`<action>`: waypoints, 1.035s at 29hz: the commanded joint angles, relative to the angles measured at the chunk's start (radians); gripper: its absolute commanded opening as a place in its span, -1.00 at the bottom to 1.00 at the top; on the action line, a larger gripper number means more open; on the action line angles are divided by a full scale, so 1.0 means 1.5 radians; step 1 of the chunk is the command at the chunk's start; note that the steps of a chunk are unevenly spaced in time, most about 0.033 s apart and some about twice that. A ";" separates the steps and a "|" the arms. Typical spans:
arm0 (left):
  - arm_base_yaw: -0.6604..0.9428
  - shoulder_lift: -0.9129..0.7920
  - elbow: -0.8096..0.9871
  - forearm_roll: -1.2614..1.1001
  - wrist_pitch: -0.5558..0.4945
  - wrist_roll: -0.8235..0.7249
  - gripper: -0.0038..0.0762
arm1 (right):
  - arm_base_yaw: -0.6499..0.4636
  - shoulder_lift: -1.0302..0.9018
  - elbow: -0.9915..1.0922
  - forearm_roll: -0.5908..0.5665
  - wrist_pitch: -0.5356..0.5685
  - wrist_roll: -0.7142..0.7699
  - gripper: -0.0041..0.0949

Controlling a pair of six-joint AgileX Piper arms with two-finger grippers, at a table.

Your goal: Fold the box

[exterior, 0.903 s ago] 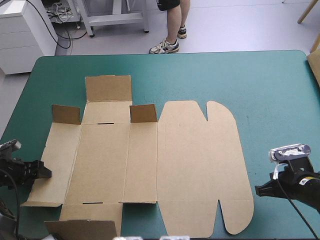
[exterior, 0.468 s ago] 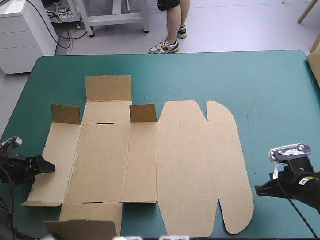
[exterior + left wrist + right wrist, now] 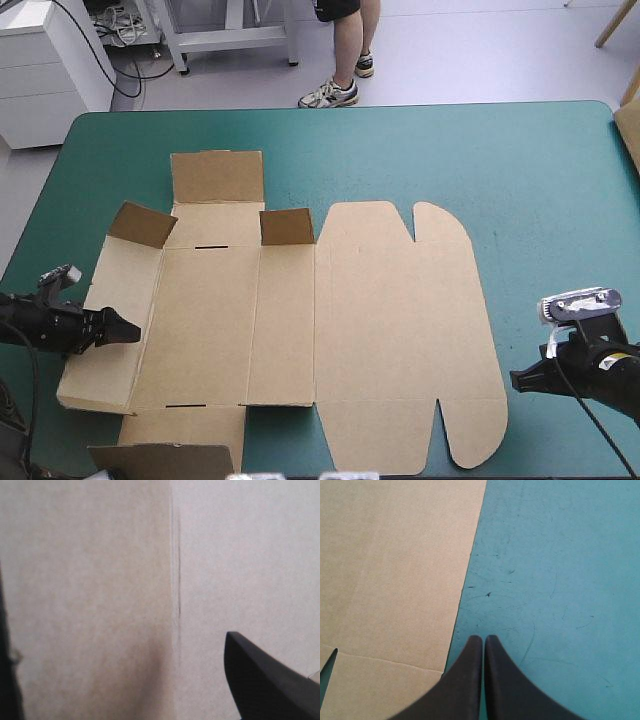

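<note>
— So, where does the box (image 3: 380,320) lie?

— Opened out on the desk (image 3: 540,150), toward its left half, with the rounded lid panels reaching to the right. It is almost flat. Three small flaps stand up along its far side: a corner flap (image 3: 140,223) that leans, an upright flap (image 3: 287,227), and a wide flap (image 3: 217,177) between them, set farther back.

— And the left fingers (image 3: 128,331)?

— They come in low from the desk's left edge and point across the outer left panel (image 3: 105,340), tips over the board. That panel looks tipped up a little along its outer edge. From the left wrist, brown board fills everything ahead. One black finger (image 3: 265,680) rises at one side and only a dark sliver of the other shows at the far side, so they stand wide apart. A crease (image 3: 175,580) in the board runs straight ahead between them.

— Are they gripping the board?

— No, it is not pinched. Whether the tips touch it cannot be told.

— What about the right fingers (image 3: 516,380)?

— Pressed together into one pointed arch, holding nothing. They sit over the teal-green cover (image 3: 560,580), just beside the box's right edge near its front corner, pointing toward that edge.
</note>
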 commanded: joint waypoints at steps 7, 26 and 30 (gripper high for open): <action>-0.013 0.007 -0.006 0.031 0.039 -0.010 0.36 | 0.002 -0.001 -0.016 0.010 -0.024 -0.003 -0.92; -0.013 0.007 -0.014 0.063 0.039 -0.035 -0.92 | 0.002 -0.001 -0.016 0.010 -0.029 -0.003 -0.92; -0.013 0.007 -0.014 0.063 0.039 -0.035 -0.92 | 0.002 -0.001 -0.016 0.010 -0.031 -0.003 -0.92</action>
